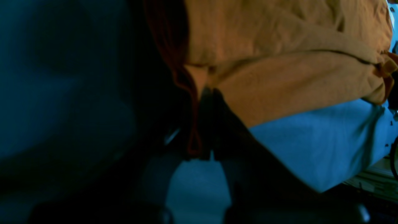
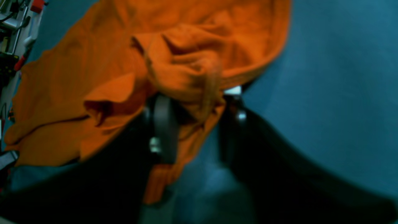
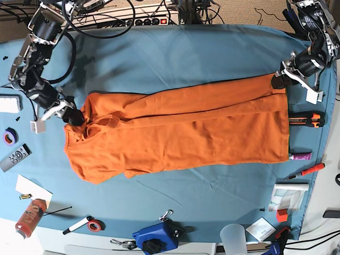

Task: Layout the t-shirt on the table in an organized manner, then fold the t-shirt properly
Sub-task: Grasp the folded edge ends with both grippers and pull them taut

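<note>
The orange t-shirt lies stretched lengthwise across the blue-teal table, partly folded over along its far edge. My left gripper is at the shirt's far right corner. In the left wrist view it is shut on the t-shirt, with a hem pinched between its dark fingers. My right gripper is at the shirt's left, collar end. In the right wrist view its jaws stand apart, and bunched t-shirt fabric drapes loosely between the fingers.
On the left edge are a white device, a tape roll, a remote and a red can. A blue tool and a plastic cup stand at the front. An orange cutter and a red marker lie at the right.
</note>
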Robot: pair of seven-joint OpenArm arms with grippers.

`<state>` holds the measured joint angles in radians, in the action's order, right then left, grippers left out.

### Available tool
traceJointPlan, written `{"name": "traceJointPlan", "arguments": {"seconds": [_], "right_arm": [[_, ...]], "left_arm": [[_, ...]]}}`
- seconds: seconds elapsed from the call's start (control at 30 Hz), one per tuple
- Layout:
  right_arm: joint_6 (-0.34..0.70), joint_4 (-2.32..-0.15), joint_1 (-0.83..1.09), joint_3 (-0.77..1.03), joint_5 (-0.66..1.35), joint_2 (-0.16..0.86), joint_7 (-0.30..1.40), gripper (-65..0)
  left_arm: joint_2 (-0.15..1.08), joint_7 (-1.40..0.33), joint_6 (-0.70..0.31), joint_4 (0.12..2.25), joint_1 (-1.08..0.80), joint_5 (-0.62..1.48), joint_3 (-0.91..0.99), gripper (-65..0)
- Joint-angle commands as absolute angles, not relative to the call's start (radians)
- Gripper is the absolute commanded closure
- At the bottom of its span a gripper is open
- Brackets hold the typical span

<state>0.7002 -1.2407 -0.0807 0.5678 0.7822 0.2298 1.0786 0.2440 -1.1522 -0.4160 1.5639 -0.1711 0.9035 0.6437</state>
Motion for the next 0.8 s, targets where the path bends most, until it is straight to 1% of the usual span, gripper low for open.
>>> {"name": "traceJointPlan", "arguments": {"seconds": [0.0, 0.07, 0.1, 0.23, 0.33, 0.47, 0.53, 0.67, 0.77], "right_arm": [[0.698, -1.248, -0.091, 0.559, 0.762, 0.238, 1.103, -13.9], [0.698, -1.248, -0.096, 0.557, 0.761, 0.238, 1.139, -1.0], [0.698, -1.250, -0.098, 0.562, 0.762, 0.239, 1.152, 0.0], [0.698, -1.301, -0.096, 0.627, 0.767, 0.238, 1.160, 0.0], [0.698, -1.373, -0.094, 0.711, 0.774, 0.238, 1.210, 0.0], [0.698, -1.422, -0.094, 0.797, 0.906, 0.252, 1.348, 0.0], [0.698, -1.421, -0.082, 0.817, 0.975, 0.264, 1.390, 0.0], [0.698, -1.422, -0.025, 0.844, 1.014, 0.285, 1.396, 0.0], [0.698, -1.422, 0.033, 0.863, 1.047, 0.295, 1.396, 0.0]], "left_arm": [[0.257, -1.140, -0.421, 1.577, -0.166, 0.921, 0.649, 0.0], [0.258, -1.141, -0.421, 1.577, -0.166, 0.921, 0.649, 0.0], [0.258, -1.142, -0.420, 1.577, -0.166, 0.921, 0.649, 0.0], [0.258, -1.147, -0.420, 1.577, -0.167, 0.921, 0.649, 0.0], [0.258, -1.158, -0.420, 1.578, -0.166, 0.922, 0.649, 0.0], [0.258, -1.170, -0.420, 1.578, -0.166, 0.955, 0.649, 0.0], [0.258, -1.191, -0.421, 1.584, -0.167, 0.973, 0.649, 0.0], [0.263, -1.209, -0.429, 1.615, -0.173, 0.973, 0.650, 0.0], [0.293, -1.215, -0.432, 1.641, -0.198, 0.973, 0.650, 0.0]]}}
